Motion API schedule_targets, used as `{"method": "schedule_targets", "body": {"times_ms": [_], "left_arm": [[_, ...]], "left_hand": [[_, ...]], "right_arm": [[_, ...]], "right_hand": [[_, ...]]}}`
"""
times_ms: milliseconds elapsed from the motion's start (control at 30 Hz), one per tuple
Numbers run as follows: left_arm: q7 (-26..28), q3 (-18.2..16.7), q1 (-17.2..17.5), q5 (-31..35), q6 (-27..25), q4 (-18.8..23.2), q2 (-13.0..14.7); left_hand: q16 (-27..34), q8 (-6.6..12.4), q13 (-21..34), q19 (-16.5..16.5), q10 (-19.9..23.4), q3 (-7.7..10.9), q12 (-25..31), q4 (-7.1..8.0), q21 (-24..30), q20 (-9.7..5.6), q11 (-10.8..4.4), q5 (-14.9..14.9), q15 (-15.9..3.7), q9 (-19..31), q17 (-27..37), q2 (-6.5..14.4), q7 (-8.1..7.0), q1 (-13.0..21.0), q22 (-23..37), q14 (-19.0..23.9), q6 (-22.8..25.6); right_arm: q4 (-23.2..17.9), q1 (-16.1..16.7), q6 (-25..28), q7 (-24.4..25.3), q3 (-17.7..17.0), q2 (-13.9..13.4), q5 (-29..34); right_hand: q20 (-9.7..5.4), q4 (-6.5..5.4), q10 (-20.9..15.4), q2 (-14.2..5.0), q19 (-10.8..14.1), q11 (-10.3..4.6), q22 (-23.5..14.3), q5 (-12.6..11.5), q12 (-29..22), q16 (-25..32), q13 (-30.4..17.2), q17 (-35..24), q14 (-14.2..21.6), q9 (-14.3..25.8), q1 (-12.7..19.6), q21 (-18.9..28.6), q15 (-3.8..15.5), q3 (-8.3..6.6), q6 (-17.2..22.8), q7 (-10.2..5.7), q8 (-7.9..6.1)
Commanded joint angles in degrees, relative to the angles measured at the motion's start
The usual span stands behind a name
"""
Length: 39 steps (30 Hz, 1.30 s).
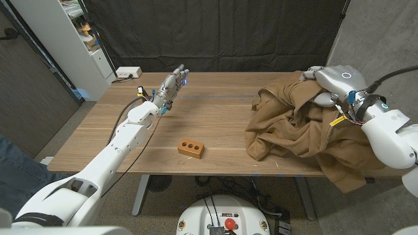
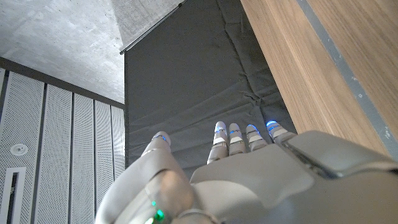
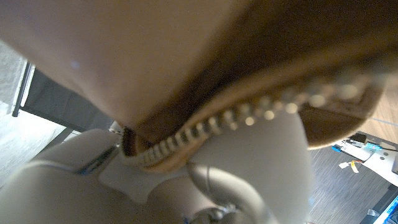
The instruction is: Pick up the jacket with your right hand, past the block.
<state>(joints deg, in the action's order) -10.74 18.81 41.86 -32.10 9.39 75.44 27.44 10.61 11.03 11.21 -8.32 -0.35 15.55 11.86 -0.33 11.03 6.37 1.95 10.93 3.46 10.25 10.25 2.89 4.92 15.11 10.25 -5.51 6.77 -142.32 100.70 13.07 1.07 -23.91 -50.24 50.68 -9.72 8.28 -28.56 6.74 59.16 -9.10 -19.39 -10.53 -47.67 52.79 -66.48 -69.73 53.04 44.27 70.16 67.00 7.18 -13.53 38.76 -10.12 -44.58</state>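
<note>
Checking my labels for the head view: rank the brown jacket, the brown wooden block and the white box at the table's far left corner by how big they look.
1. Brown crumpled fabric jacket, largest by far.
2. Brown wooden block with holes and white box: they look alike, and the box sits farther from the camera, so I will not rank them.

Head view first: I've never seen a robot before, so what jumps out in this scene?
The big crumpled brown jacket heaped on the table's right side, spilling over the near edge, with the right hand on top of its far part, the zipper pressed close in the right wrist view. A small brown block sits near the middle, and the left hand is raised with spread fingers at the far left.
</note>
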Motion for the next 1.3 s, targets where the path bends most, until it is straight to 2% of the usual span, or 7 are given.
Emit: {"method": "schedule_targets", "body": {"times_ms": [33,333,667,1300], "left_arm": [[0.6,-0.6,0.8,-0.1,-0.2,1.4,0.6],[0.6,-0.8,1.1,-0.5,0.3,1.1,0.4],[0.1,-0.7,1.0,-0.7,0.5,0.7,0.3],[-0.6,-0.7,0.6,-0.8,0.8,0.0,0.3]], "left_hand": [[0.1,-0.07,0.1,-0.5,0.1,0.04,0.4,-0.28,0.3,0.09,-0.33,-0.1,-0.29,0.1,0.2,0.4,0.17,-0.1,0.1,-0.6,0.3],[0.1,-0.06,0.1,-0.5,0.2,0.06,0.4,-0.34,0.3,0.16,-0.29,-0.1,-0.28,0.1,0.2,0.5,0.21,-0.1,0.1,-0.6,0.4],[0.2,-0.04,0.1,-0.5,0.2,0.08,0.4,-0.41,0.3,0.1,-0.28,-0.2,-0.24,0.1,0.2,0.5,0.24,-0.1,0.1,-0.5,0.5],[0.2,-0.05,0.1,-0.5,0.3,0.13,0.4,-0.53,0.3,0.12,-0.19,-0.2,-0.25,0.1,0.2,0.6,0.21,-0.1,0.1,-0.5,0.6]], "right_arm": [[-2.9,-1.9,-2.1,-5.8,-3.4,2.7,0.3],[-4.8,-3.8,-2.9,-8.2,-4.4,4.2,1.8],[-6.4,-5.8,-3.6,-10.2,-5.8,6.4,-0.1],[-8.6,-9.0,-3.6,-13.7,-7.9,7.9,-1.3]], "right_hand": [[-3.05,-0.04,-0.4,-13.53,-0.7,0.12,0.0,-0.2,0.3,0.7,-0.2,-0.7,-0.1,0.3,12.9,0.8,5.31,-0.31,-0.1,-0.05,-0.44],[-3.06,-0.12,-0.3,-13.67,-1.3,0.02,0.4,-0.1,0.6,1.0,-0.7,-0.7,-0.2,0.4,12.9,1.7,5.3,-0.35,-0.4,-0.18,-0.43],[-3.05,-0.08,-0.7,-13.83,-1.9,0.07,1.0,0.0,1.1,1.1,-0.6,-0.7,-0.5,0.4,13.0,2.9,5.31,-0.56,-0.4,-0.19,-0.48],[-3.04,-0.18,-1.6,-13.96,-3.0,-0.24,2.3,0.0,1.3,1.6,-1.4,-0.6,-0.4,0.5,12.8,5.3,5.31,-0.74,-0.6,-0.2,-0.71]]}}
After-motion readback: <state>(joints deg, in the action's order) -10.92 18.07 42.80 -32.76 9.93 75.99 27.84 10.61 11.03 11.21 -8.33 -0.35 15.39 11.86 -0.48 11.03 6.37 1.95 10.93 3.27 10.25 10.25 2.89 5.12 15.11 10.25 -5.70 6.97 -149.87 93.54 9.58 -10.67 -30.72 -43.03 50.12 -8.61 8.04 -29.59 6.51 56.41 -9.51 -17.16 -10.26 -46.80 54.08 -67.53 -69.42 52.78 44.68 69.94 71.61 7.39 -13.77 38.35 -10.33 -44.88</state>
